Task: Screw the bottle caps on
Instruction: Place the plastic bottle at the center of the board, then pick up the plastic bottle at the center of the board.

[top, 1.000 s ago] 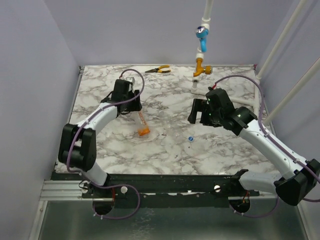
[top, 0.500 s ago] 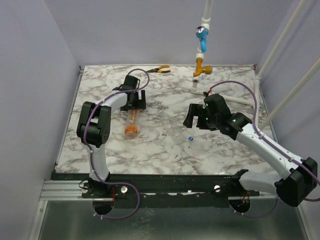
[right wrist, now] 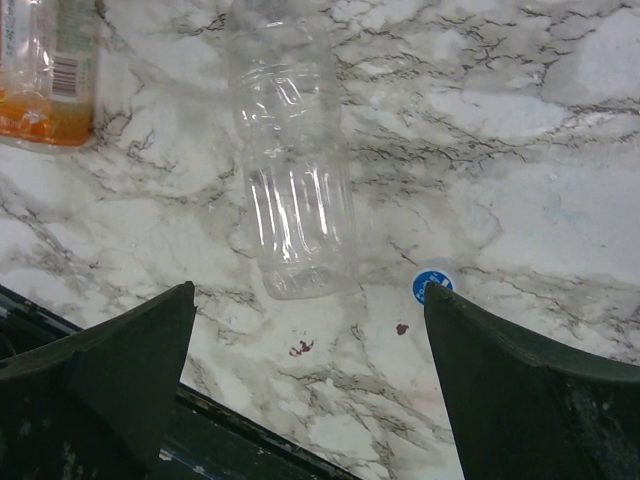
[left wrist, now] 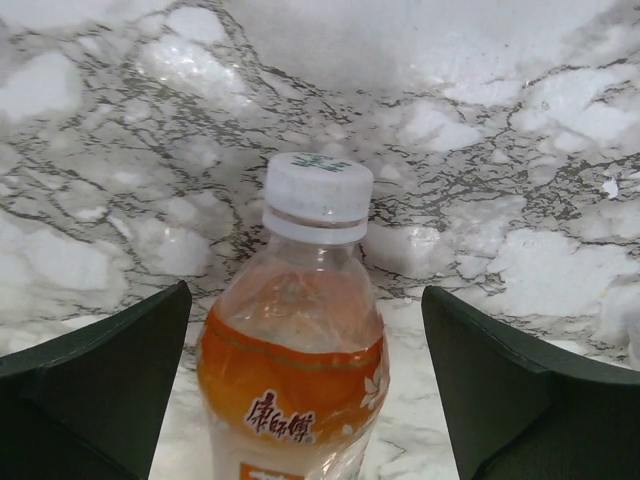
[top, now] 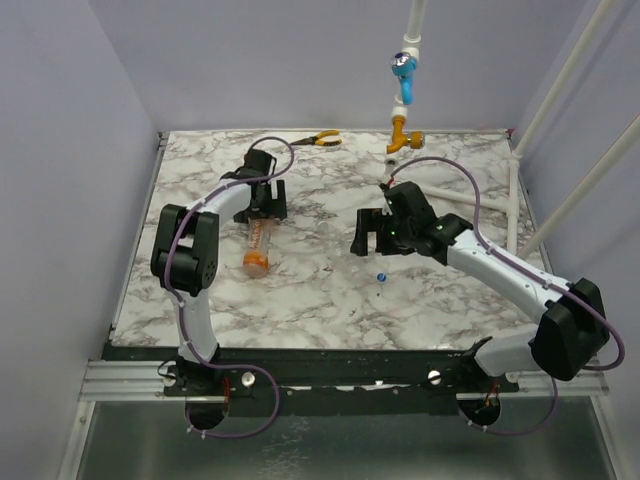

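Observation:
The bottle (top: 258, 248) with an orange label lies on the marble table, just in front of my left gripper (top: 268, 208). In the left wrist view the bottle (left wrist: 295, 350) lies between the open fingers (left wrist: 100, 380), touching neither, with a whitish cap (left wrist: 317, 190) on its neck. My right gripper (top: 372, 243) hovers open over mid-table. Below it lie an empty clear bottle (right wrist: 295, 190) and the blue cap (right wrist: 432, 286), which rests flat by the right fingertip. The blue cap (top: 381, 277) also shows in the top view.
Orange-handled pliers (top: 316, 139) lie at the far edge. A white pipe with a blue valve (top: 404, 75) and an orange valve (top: 403, 135) stands at the back. Slanted white pipes (top: 560, 90) cross the right side. A dark rail (top: 350, 365) runs along the table's front edge.
My left gripper has opened and let go of the orange bottle, which now lies on the table. My right gripper has moved left toward the middle, still open.

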`<state>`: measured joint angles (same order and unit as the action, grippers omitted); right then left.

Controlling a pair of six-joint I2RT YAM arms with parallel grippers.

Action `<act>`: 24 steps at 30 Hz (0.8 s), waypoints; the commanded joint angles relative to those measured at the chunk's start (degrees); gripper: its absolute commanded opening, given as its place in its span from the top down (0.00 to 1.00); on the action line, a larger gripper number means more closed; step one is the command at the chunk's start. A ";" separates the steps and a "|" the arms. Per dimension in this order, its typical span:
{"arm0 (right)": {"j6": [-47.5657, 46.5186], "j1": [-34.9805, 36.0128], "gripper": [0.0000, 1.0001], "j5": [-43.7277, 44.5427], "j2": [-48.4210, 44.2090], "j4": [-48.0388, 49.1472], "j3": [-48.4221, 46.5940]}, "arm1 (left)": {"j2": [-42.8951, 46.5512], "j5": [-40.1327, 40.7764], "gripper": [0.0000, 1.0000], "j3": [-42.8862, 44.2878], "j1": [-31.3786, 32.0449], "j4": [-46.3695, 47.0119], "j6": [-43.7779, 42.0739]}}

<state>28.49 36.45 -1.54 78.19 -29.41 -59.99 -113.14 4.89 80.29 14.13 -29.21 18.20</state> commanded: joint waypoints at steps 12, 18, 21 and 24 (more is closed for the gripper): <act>-8.33 6.94 0.00 2.49 15.99 1.02 -9.88 | 13.44 6.54 0.01 6.78 -1.83 -3.35 1.50; -9.78 8.97 0.02 9.80 23.80 -3.03 -14.49 | 22.88 -3.99 0.01 1.90 -1.63 -2.91 10.86; -10.71 9.24 0.07 13.06 26.02 -4.10 -15.05 | 27.91 -9.25 0.01 -4.12 -1.24 -0.23 16.12; -11.37 9.26 0.11 13.45 27.61 -4.33 -14.67 | 32.77 -12.47 0.01 -11.02 -0.75 3.90 21.52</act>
<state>19.11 45.65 7.07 103.63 -30.81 -73.84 -85.65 0.84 77.95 12.71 -29.32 29.52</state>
